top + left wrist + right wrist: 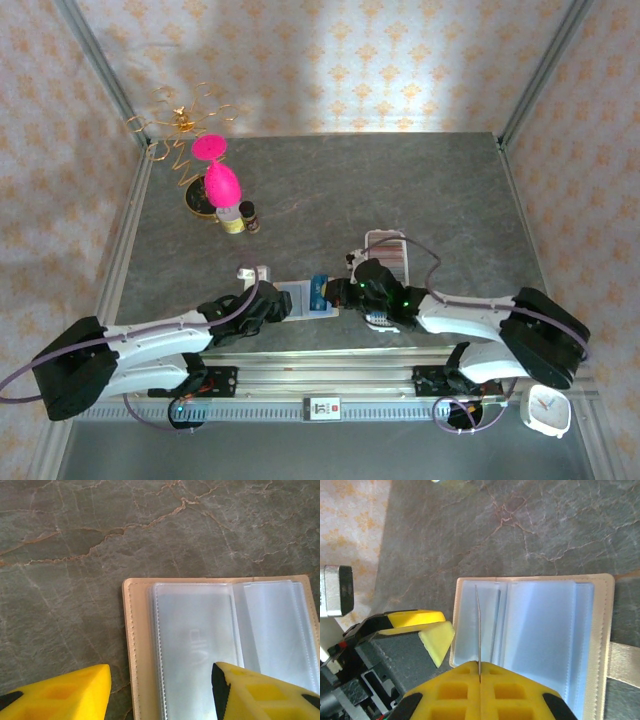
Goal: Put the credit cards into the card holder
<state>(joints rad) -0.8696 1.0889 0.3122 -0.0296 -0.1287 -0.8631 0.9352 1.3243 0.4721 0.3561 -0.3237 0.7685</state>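
- Right gripper [480, 672] is clamped on a credit card [478, 630] seen edge-on; its colour is blue.
- Left gripper [161, 680] gapes empty astride the open card holder's [200, 630] edge, finger bases cropped.

table [100, 540]: matt grey stone-look, rust-coloured veins. card holder [136, 645], lower right of the left wrist frame: tan leather-look, stitched edge. sleeves [195, 640]: clear soft plastic, hazy, slight gloss. left gripper [160, 685], right gripper [479, 670]: yellow matt moulded plastic. credit card [478, 625]: thin stiff plastic, edge-on.
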